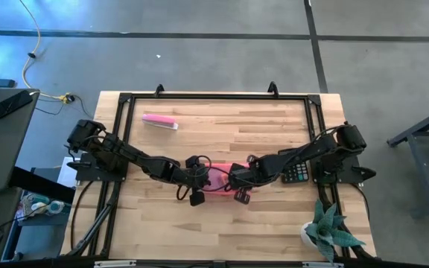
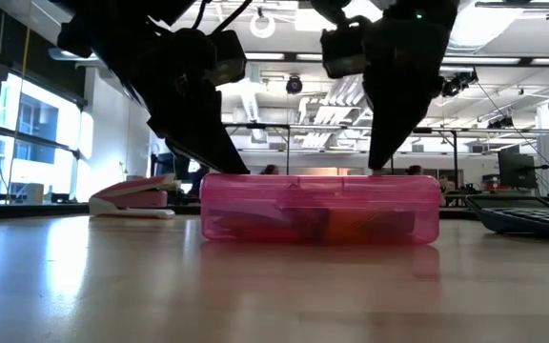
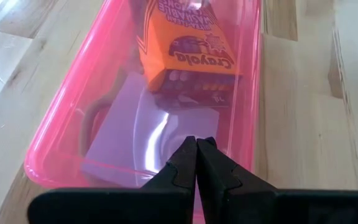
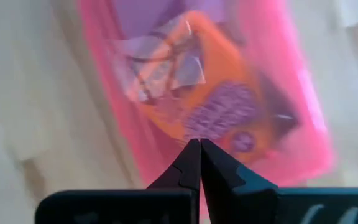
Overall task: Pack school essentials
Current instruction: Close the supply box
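A closed pink see-through case (image 1: 226, 177) lies flat mid-table, also in the low view (image 2: 320, 208). Through its lid I see an orange Crayola box (image 3: 188, 53) and a pale blue-violet note pad (image 3: 148, 130); the other stationery cannot be made out. My left gripper (image 3: 196, 142) is shut over the case's left end, and my right gripper (image 4: 194, 144) is shut over its right part. Both point down at the lid. My left gripper has its shut fingertips (image 2: 239, 170) on the case's lid near its left end (image 3: 166, 155), coming from above and slanting in from the left. The case lies flat on the table. My right gripper has its shut fingertips (image 2: 377, 168) just above the lid right of its middle (image 4: 194, 127), coming steeply from above.
A pink oblong bar (image 1: 159, 120) lies toward the far left, showing in the low view (image 2: 132, 198) left of the case. A black calculator (image 1: 296, 173) sits right of the case. A potted plant (image 1: 330, 231) stands at the near right corner. A black frame (image 1: 214, 97) borders the table.
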`<state>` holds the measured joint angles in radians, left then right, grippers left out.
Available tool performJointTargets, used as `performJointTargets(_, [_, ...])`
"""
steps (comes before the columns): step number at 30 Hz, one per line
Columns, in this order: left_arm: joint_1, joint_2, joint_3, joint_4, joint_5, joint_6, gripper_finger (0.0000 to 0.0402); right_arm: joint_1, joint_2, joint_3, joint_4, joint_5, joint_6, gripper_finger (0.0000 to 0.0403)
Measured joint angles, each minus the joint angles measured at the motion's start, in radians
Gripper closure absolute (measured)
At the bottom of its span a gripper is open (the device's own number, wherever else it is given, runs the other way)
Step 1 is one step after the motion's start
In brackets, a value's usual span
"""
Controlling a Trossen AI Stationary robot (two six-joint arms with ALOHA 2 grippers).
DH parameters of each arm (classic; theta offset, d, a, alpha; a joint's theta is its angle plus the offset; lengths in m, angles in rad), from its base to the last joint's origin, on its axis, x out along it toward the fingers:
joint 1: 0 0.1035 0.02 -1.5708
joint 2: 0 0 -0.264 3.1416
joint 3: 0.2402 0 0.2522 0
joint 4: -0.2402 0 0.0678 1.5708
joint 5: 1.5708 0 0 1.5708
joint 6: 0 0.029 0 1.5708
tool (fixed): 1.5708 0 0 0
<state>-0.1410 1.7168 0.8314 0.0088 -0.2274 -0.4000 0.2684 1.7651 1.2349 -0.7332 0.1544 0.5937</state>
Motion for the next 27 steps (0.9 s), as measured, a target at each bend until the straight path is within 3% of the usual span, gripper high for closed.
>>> performJointTargets(8, [0.004, 0.0, -0.001, 0.006, 0.004, 0.002, 0.0401, -0.007, 0.001, 0.05, -0.072, 0.05, -0.026, 0.0403])
performJointTargets(27, [0.022, 0.0, -0.002, -0.001, -0.008, 0.001, 0.0401, -0.053, 0.046, -0.037, -0.019, -0.071, 0.026, 0.0403])
